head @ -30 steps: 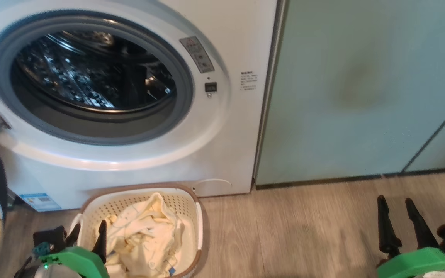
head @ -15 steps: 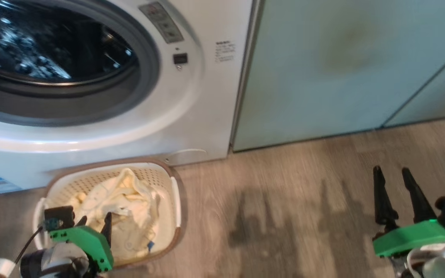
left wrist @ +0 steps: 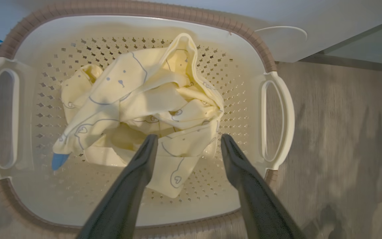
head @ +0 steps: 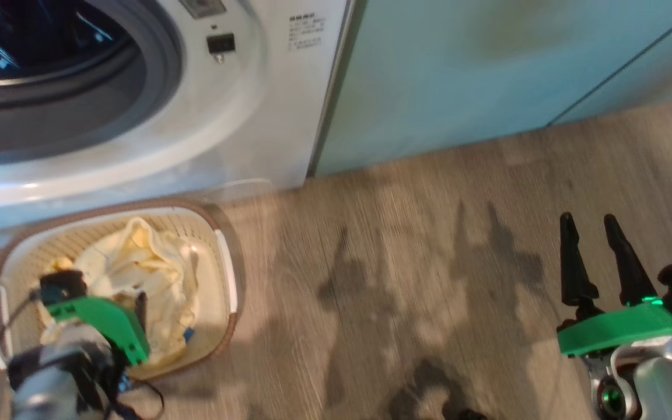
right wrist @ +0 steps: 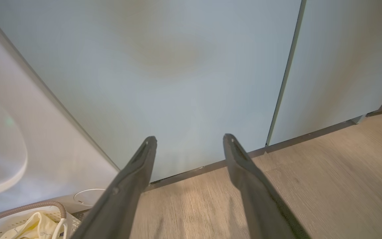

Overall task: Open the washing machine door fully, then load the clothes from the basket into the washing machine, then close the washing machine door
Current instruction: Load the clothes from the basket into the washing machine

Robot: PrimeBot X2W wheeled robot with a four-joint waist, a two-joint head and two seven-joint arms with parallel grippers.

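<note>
left gripper (left wrist: 188, 136) spread wide and empty above pale yellow clothes (left wrist: 144, 99) in a white basket (left wrist: 138, 11) on the floor.

the clothes lie crumpled in one loose heap in the middle of the basket: soft cream-yellow cloth with faint grey outline figures and a small blue tab at the left end. to pick them up well, the fingers should likely drop straight onto the thick bunched middle and close on several folds at once, keeping off the perforated walls. the basket, brown-rimmed with white side handles, sits just in front of the washing machine (head: 242, 116), whose round opening seems uncovered, though the head view is blurred. the right gripper (head: 587, 219) is well to the right over bare wood floor (head: 406, 262), also wide and empty, facing pale green cabinets (right wrist: 177, 83).
</note>
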